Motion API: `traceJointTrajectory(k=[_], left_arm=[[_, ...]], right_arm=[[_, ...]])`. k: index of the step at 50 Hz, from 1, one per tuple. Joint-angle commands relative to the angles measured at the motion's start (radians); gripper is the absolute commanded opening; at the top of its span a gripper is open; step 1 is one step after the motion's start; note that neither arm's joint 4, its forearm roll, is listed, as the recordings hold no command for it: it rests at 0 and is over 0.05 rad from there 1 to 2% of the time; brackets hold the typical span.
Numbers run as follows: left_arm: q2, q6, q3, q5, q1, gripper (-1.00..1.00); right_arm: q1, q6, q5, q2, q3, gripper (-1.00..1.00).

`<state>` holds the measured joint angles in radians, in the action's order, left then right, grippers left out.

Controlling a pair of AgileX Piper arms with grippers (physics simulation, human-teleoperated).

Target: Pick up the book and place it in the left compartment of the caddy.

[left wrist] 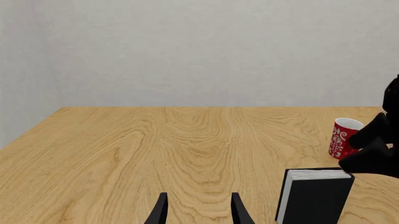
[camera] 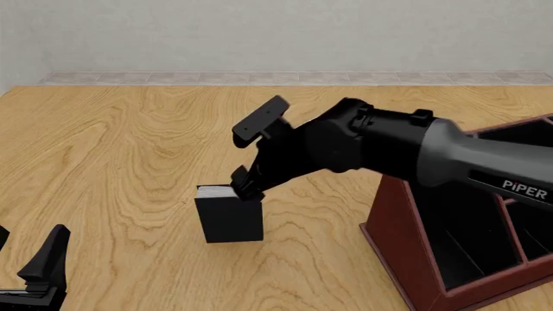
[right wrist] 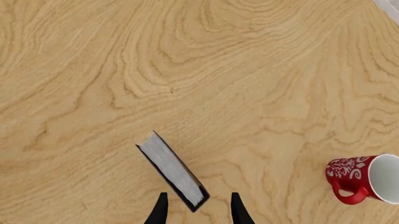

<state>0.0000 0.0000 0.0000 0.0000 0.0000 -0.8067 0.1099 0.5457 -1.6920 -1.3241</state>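
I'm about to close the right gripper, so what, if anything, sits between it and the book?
Nothing visible. The right gripper hangs open over the upright book, fingers either side of its top edge. The red cup stands well off to the side.

In the front view, the caddy (camera: 415,259) is cut off by the right and bottom edges, and the right arm hides the red cup entirely. The left claw (camera: 30,275) is cropped at the lower-left corner. In the left wrist view, the book (left wrist: 315,196) runs past the bottom edge, and the right arm covers part of the cup (left wrist: 343,137).
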Motion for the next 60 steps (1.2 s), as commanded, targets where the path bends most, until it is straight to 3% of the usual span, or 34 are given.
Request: traceJointTrajectory(k=[1, 27, 60], left_arm=[[0.000, 0.000, 0.000, 0.000, 0.000, 1.00], [0.000, 0.000, 0.000, 0.000, 0.000, 1.00], [0.000, 0.000, 0.000, 0.000, 0.000, 1.00]], right_arm=[[-0.012, 0.000, 0.005, -0.025, -0.015, 1.00], [-0.052, -0.013, -0.027, -0.091, -0.014, 1.00], [-0.034, 0.017, -0.044, -0.138, -0.014, 1.00]])
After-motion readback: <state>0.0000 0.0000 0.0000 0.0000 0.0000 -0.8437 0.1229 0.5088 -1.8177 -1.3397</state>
